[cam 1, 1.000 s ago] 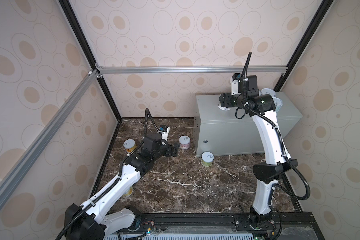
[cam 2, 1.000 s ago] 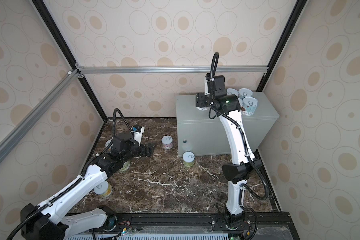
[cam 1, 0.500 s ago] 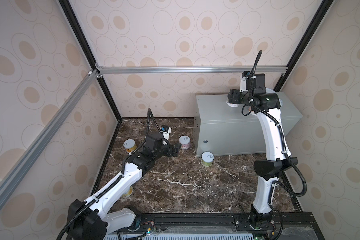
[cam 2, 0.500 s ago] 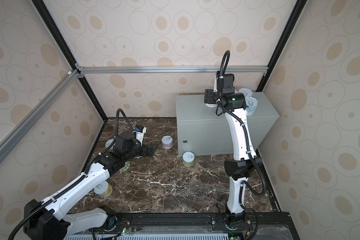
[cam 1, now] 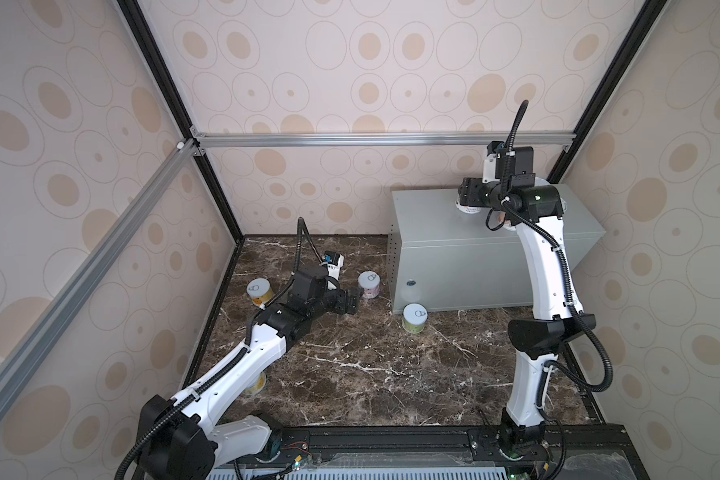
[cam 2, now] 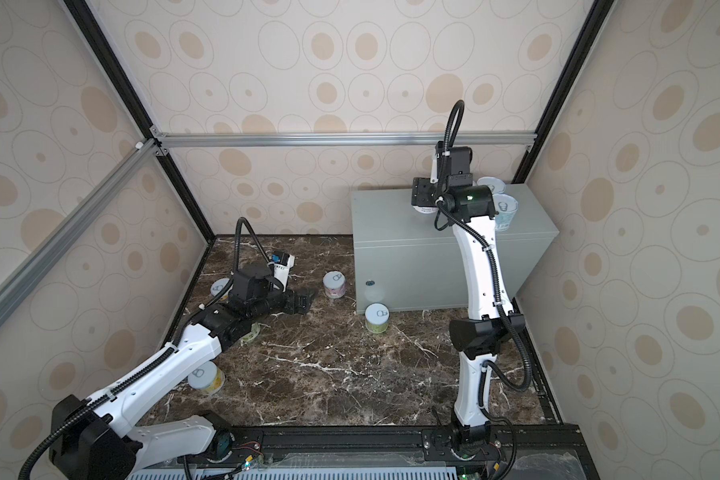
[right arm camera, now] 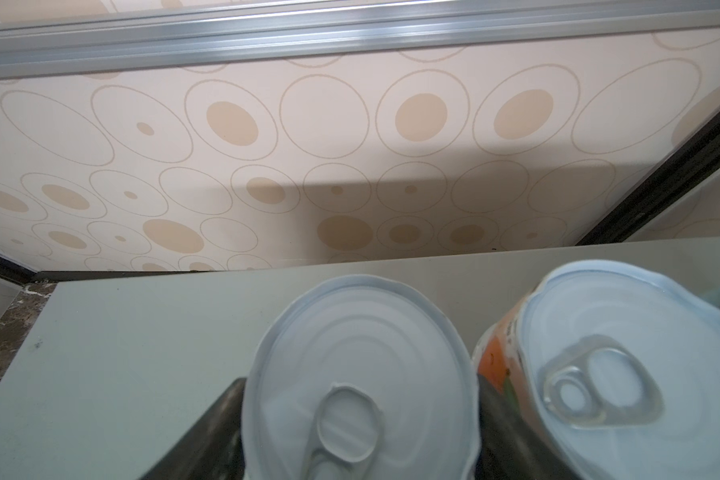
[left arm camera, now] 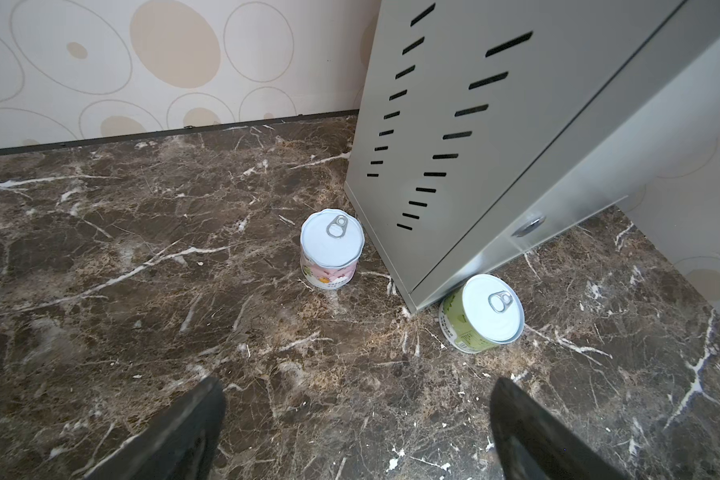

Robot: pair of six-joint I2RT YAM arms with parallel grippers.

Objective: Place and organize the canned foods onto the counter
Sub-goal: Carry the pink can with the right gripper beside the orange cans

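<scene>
My right gripper (right arm camera: 360, 419) is shut on a can (right arm camera: 360, 374), held upright over the grey counter (cam 1: 433, 216) and close beside an orange-labelled can (right arm camera: 624, 374). Whether the held can rests on the counter top I cannot tell. Two more cans (cam 2: 507, 210) stand at the counter's back right. My left gripper (left arm camera: 358, 399) is open and empty, well above the marble floor. It faces a pink can (left arm camera: 331, 249) by the counter's corner and a green can (left arm camera: 481, 309) at the counter's front. Both top views show these two cans, pink (cam 1: 368, 284) and green (cam 1: 414, 318).
A yellow can (cam 1: 260, 291) stands by the left wall behind my left arm. Another yellow can (cam 2: 205, 376) stands partly under that arm, nearer the front. The aluminium frame bar (cam 1: 350, 139) runs above the counter's back. The counter's slotted side (left arm camera: 433, 124) is close to the pink can.
My right arm has carried its can to the right along the counter top, towards the cans standing there. My left gripper has edged slightly towards the pink can, still open.
</scene>
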